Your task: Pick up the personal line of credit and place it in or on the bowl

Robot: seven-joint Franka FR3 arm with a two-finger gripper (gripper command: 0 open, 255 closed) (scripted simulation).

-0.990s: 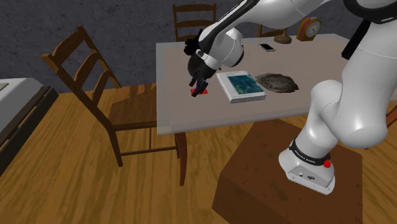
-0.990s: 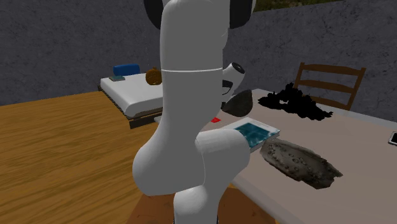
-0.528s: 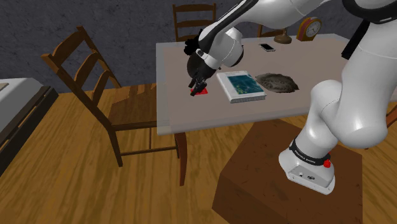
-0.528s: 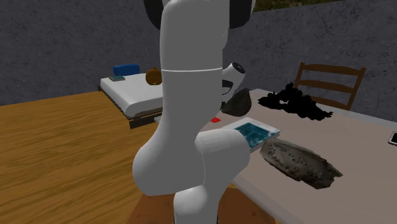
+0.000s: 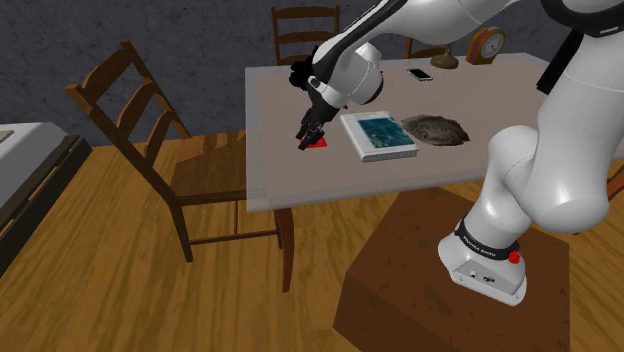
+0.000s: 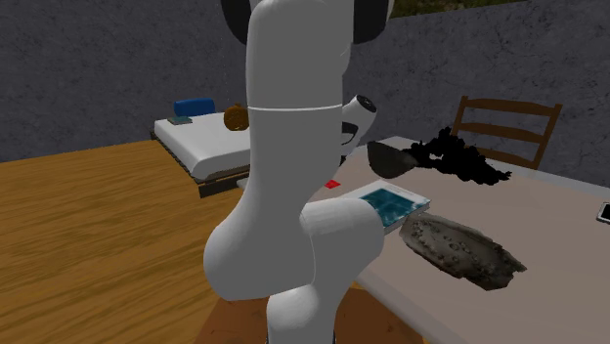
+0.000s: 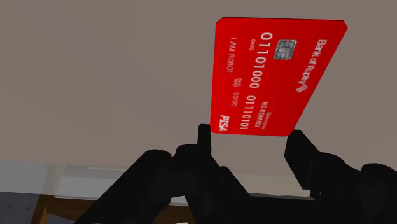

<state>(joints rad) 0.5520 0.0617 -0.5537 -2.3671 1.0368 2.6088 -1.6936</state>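
A red bank card (image 7: 273,73) with white numbers and a chip lies near the grey table's (image 5: 290,175) edge by the wooden chair; it is also seen as a small red patch (image 5: 318,144) (image 6: 333,183). My black gripper (image 7: 251,135) is shut on the card, one finger at each end of its near edge. In the shoulder view the gripper (image 5: 309,134) points down onto the card. A rough grey-brown stone-like object (image 5: 436,130) (image 6: 457,250) sits further along the table, beyond a blue-pictured book (image 5: 380,135). I cannot tell whether the card is off the surface.
A black lumpy object (image 5: 299,72), a phone (image 5: 420,73) and a small clock (image 5: 489,45) are at the table's far side. A wooden chair (image 5: 150,130) stands beside the table, another (image 5: 305,28) behind it. A low bed (image 6: 200,137) lies across the room.
The fingers have closed from wide apart onto the red card. The hand has tipped and risen slightly above the same spot; the card stays near the table edge.
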